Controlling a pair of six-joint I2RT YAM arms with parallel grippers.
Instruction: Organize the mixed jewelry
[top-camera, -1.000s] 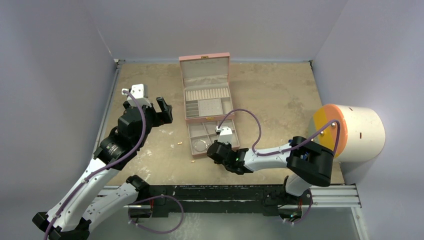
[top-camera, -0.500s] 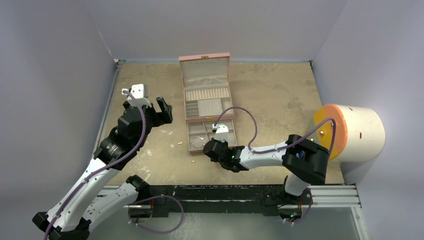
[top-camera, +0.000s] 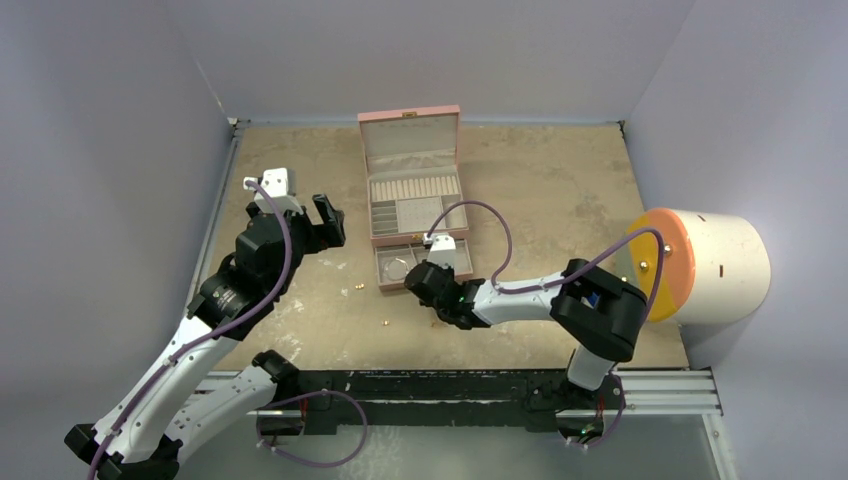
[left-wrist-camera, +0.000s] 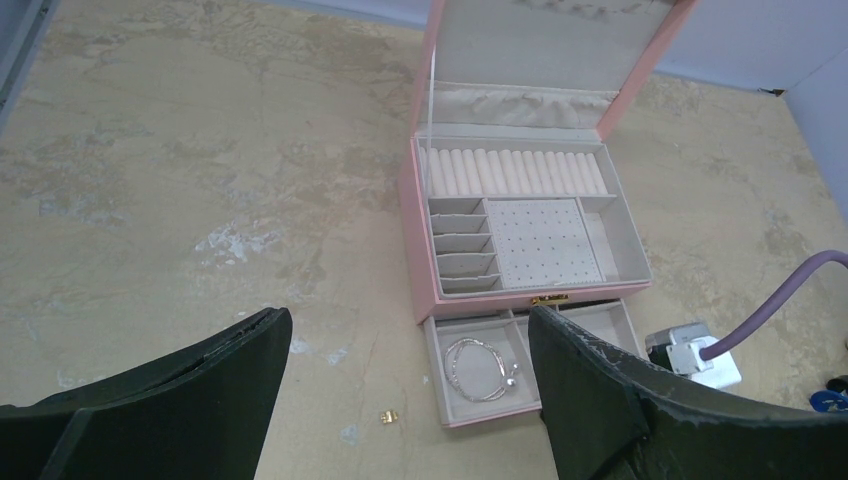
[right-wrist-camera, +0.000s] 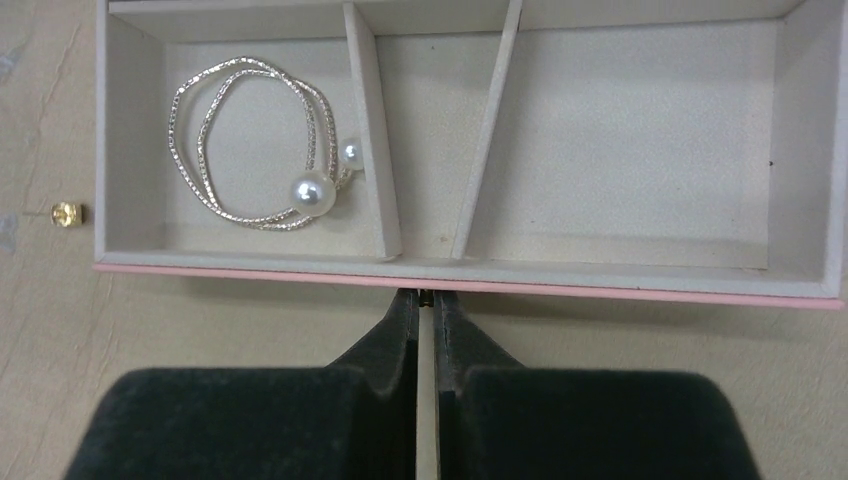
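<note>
My right gripper (right-wrist-camera: 425, 305), jaws pressed together, sits lower centre at the drawer (right-wrist-camera: 600, 285) front; nearest loose gold stud (right-wrist-camera: 65, 214) lies far left, outside its wall.

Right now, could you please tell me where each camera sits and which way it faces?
Top external: fixed above and behind the bases, looking down; it shows the left arm, the right arm and the pink box.
Left wrist: raised on the left arm, looking down across the open box; the left gripper, wide open, frames the bottom.
Right wrist: low, facing the drawer front; the right gripper is shut against it.
Shared: both wrist views show the silver hoop in the drawer's left compartment.
</note>
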